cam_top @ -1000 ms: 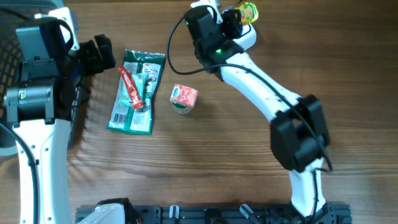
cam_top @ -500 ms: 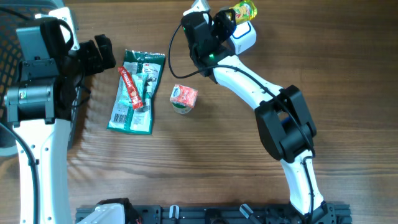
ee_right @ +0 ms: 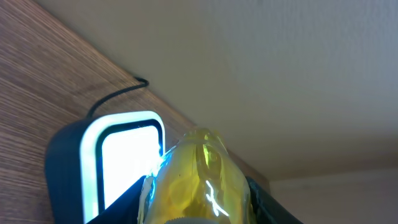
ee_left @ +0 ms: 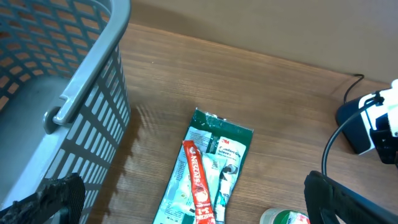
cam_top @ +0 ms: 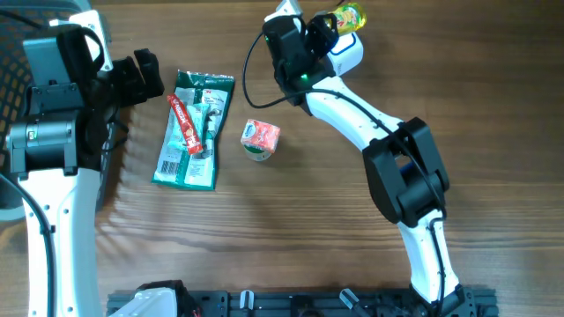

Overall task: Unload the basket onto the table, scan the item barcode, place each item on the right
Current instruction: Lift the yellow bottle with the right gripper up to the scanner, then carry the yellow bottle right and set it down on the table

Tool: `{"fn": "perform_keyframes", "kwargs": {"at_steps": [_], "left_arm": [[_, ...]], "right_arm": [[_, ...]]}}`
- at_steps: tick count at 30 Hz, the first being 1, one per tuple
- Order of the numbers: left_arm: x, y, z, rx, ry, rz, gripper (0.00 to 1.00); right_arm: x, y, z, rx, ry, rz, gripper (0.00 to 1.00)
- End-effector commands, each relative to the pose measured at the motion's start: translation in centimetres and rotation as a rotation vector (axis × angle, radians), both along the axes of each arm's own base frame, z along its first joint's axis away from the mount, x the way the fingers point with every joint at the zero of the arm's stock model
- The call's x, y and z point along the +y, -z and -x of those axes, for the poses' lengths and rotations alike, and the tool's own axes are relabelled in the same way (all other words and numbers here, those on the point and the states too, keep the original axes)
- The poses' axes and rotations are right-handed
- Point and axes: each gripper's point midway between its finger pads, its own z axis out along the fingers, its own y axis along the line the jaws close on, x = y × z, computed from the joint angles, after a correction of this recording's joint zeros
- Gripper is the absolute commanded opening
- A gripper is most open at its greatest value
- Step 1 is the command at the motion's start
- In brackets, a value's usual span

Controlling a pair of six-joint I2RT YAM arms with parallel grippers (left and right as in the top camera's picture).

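A wooden table [cam_top: 264, 229] seen from above, with a robot arm at each side. The right arm reaches to the table's far edge, at about 1 o'clock from the middle. The right gripper [cam_top: 325, 30] is partly closed around a yellow bottle [cam_top: 349, 16] and holds it clear of the wood. The bottle sits at 12 o'clock from a white and dark scanner [cam_top: 345, 54], very close to it; whether the two touch cannot be told. In the right wrist view the bottle [ee_right: 196, 180] fills the lower middle, with a dark finger [ee_right: 256, 198] at its side. It overlaps the right edge of the scanner [ee_right: 68, 155], whose window glows white. A black cable [ee_right: 118, 93] runs from the scanner across the wood. The left gripper [cam_top: 148, 76] hangs at 10 o'clock with its jaws wide apart and nothing between them. Beside it, at the left edge, stands a grey basket [ee_left: 62, 81]. A green packet [cam_top: 198, 145] lies flat at 9 o'clock from the middle, with a red stick [cam_top: 183, 123] lying on top of it. A small carton [cam_top: 261, 139] rests just beside the packet, at 3 o'clock from it and well apart from the scanner.
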Motion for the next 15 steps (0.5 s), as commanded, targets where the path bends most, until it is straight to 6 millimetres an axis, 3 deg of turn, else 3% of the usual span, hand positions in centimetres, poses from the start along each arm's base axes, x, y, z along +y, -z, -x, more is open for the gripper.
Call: {"fn": "perform_keyframes", "kwargs": {"at_steps": [1, 4, 6, 7, 9, 11, 15], "left_arm": [[0.3, -0.4, -0.1, -0.008, -0.003, -0.011, 1.0], [0.3, -0.4, -0.1, -0.008, -0.003, -0.011, 1.0], [0.3, -0.4, -0.1, -0.008, -0.003, -0.011, 1.0], [0.3, -0.4, -0.1, -0.008, -0.003, -0.011, 1.0], [0.3, -0.4, -0.1, -0.008, -0.003, -0.011, 1.0], [0.3, -0.4, -0.1, -0.009, -0.003, -0.011, 1.0], [0.3, -0.4, -0.1, -0.008, -0.003, -0.011, 1.0]], "right_arm": [[-1.5, 0.0, 0.0, -0.026, 0.07, 0.002, 0.25], [-1.4, -3.9, 1.0, -0.086, 0.095, -0.016, 0.23], [-1.7, -7.7, 1.9, -0.124, 0.084, -0.053, 0.23], [-2.1, -10.4, 2.7, -0.156, 0.084, -0.087, 0.22], [-2.8, -13.5, 4.1, -0.174, 0.071, -0.146, 0.22], [-4.2, -16.7, 6.7, -0.165, 0.051, -0.282, 0.23], [-7.3, -18.0, 11.8, -0.035, 0.048, -0.613, 0.24]]}}
